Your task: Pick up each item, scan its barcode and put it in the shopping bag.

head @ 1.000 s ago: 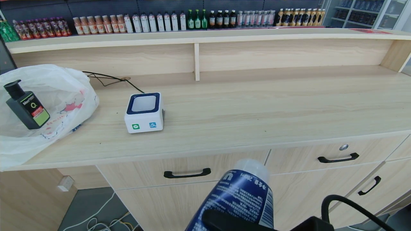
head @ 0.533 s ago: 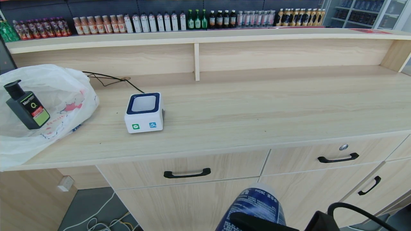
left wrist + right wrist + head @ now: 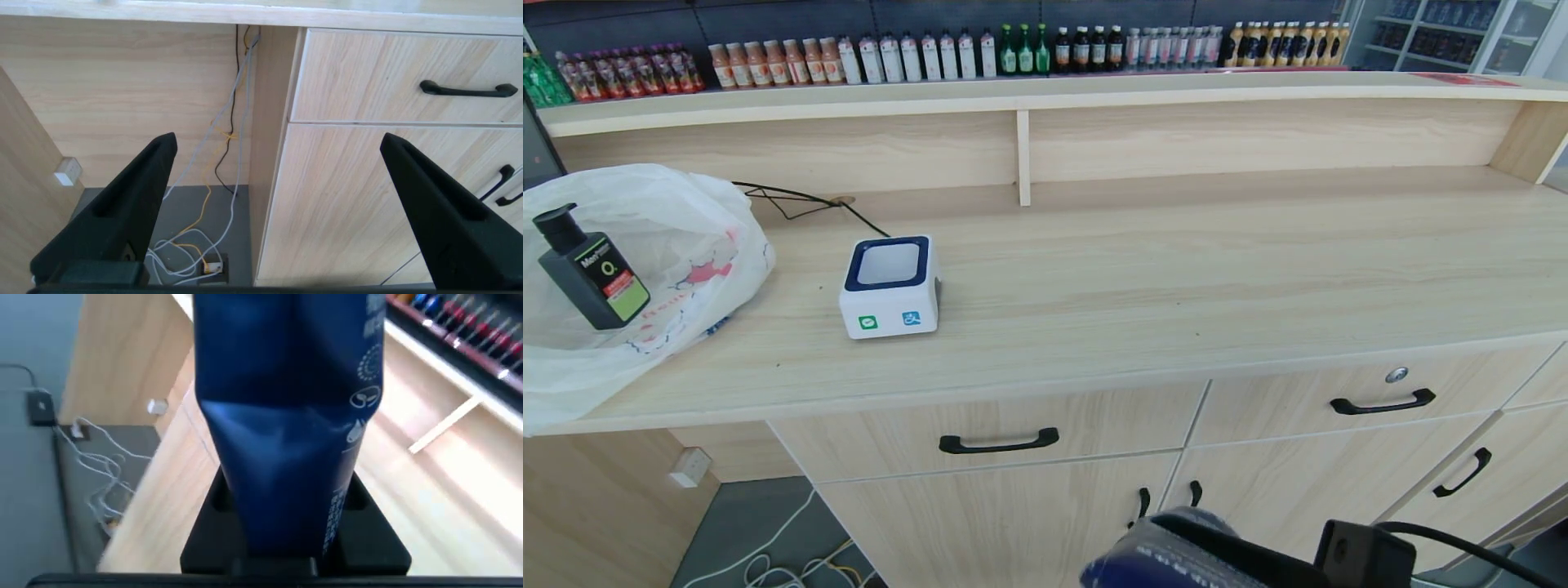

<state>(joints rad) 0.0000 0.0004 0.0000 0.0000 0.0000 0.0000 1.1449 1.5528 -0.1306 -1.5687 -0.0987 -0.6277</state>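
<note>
We stand in a shop, at its checkout. Beyond the long wooden tabletop (image 3: pixel 1176 269) and its raised ledge (image 3: pixel 1258 90), a row of bottled drinks (image 3: pixel 1013 51) lines a dark wall, grouped by kind and colour like goods on sale. On the tabletop sits a small white scanner (image 3: pixel 889 286) with a dark-framed window on top. Near it lies a white plastic shopping bag (image 3: pixel 686 220) with a dark pump bottle (image 3: pixel 588 269) on its plastic. Far right, shelving racks (image 3: pixel 1445 33) hold more goods.

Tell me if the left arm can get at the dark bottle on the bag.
Probably, once raised: the left gripper is open and empty, below the counter, and nothing covers the dark bottle lying on the shopping bag.
</note>
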